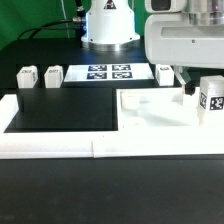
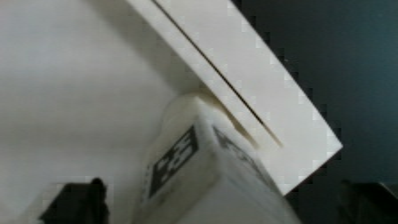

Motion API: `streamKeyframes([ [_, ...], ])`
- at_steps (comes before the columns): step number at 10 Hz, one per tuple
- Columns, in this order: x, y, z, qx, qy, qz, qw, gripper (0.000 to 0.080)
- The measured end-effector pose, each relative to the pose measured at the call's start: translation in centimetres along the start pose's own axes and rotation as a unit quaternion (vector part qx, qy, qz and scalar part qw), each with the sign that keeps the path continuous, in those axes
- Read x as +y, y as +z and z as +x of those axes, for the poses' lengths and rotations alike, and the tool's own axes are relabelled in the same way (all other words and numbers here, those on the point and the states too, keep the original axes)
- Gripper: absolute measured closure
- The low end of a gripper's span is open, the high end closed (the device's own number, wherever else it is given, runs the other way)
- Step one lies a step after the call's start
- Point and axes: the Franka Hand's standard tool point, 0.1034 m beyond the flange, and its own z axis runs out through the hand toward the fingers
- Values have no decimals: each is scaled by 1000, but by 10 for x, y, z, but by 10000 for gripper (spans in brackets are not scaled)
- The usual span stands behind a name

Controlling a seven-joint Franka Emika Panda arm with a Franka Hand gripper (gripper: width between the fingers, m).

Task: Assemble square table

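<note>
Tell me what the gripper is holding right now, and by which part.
Nothing: the gripper is open, its fingers apart from the white leg between them.

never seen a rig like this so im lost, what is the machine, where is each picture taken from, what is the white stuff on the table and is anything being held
It is one robot arm with a two-finger gripper, building a small table. The wide picture comes from a camera off the arm; the close-up from a camera on its wrist. On the dark table lies a large white square plastic plate, the tabletop, with one small white tagged leg standing upright on it. Three more legs sit at the back, beside the flat white marker board. Long white border rails frame the area. Nothing is held: the dark fingers stand wide apart, clear of the leg.
</note>
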Motion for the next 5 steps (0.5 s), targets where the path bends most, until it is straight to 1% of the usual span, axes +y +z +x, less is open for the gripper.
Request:
streamKeyframes([
  [1, -2, -1, 1, 3, -74, -1, 997, 150],
  [2, -2, 0, 0, 2, -144, -1, 990, 150],
  [3, -1, 1, 1, 5, -169, -1, 986, 150],
  [4, -1, 1, 1, 5, -168, 0, 986, 150],
  [5, -1, 1, 1, 5, -159, -1, 987, 265],
])
